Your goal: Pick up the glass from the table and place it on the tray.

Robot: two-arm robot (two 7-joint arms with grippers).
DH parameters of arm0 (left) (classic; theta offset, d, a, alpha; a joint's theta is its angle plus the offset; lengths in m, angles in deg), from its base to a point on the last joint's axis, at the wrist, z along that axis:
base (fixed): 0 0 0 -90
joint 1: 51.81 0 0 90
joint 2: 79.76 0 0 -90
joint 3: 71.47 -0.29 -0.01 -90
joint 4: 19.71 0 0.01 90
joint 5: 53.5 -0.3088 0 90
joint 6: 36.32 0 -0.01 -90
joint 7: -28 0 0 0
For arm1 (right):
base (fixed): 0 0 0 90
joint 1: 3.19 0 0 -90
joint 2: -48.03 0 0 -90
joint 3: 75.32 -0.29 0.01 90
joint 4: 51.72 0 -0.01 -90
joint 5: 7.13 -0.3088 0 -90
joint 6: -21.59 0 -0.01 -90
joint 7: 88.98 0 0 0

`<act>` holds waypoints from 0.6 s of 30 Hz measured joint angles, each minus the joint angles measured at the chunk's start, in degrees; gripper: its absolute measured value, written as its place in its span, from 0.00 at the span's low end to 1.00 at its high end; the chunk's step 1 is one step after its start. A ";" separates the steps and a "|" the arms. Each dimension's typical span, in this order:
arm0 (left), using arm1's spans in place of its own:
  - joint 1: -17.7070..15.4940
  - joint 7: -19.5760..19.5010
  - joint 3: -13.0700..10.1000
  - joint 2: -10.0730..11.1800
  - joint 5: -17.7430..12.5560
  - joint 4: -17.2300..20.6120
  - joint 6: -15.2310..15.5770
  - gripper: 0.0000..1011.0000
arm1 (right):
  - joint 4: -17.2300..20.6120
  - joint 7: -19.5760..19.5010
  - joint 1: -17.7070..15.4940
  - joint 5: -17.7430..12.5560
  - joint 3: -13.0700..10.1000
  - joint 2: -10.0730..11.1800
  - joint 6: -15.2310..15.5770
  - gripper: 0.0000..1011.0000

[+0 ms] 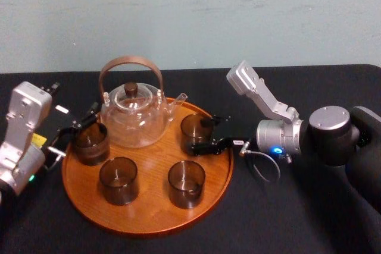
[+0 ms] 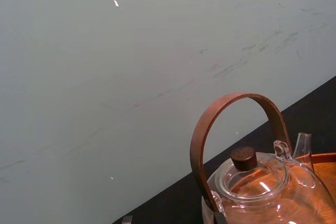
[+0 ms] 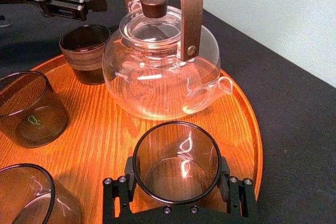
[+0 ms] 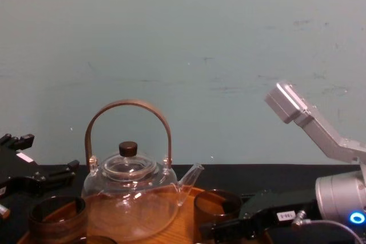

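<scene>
The glass [image 1: 196, 128] is a smoky brown tumbler standing upright at the back right of the round orange-brown tray [image 1: 149, 162], beside the teapot's spout. My right gripper [image 1: 206, 134] reaches in from the right and straddles it. In the right wrist view both black fingers press against the sides of the glass [image 3: 176, 161], whose base rests on the tray [image 3: 105, 129]. My left gripper [image 1: 74, 135] hangs at the tray's left rim with its fingers spread, just behind another tumbler [image 1: 90, 142].
A clear glass teapot [image 1: 132, 117] with a brown hoop handle fills the back of the tray. Two more brown tumblers [image 1: 119, 179] [image 1: 186, 182] stand at the tray's front. Black tablecloth surrounds the tray, and a pale wall closes off the back.
</scene>
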 joint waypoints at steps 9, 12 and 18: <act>0.00 0.00 0.00 0.00 0.00 0.00 0.00 0.99 | -0.23 0.06 -0.25 0.48 -0.35 -0.23 -0.06 0.90; 0.00 0.00 0.00 0.00 0.00 0.00 0.00 0.99 | 0.04 -0.26 -0.48 0.80 -0.43 -0.22 -0.05 0.90; 0.00 0.00 0.00 0.00 0.00 0.00 0.00 0.99 | 0.08 -0.35 -0.54 0.87 -0.44 -0.20 0.02 0.90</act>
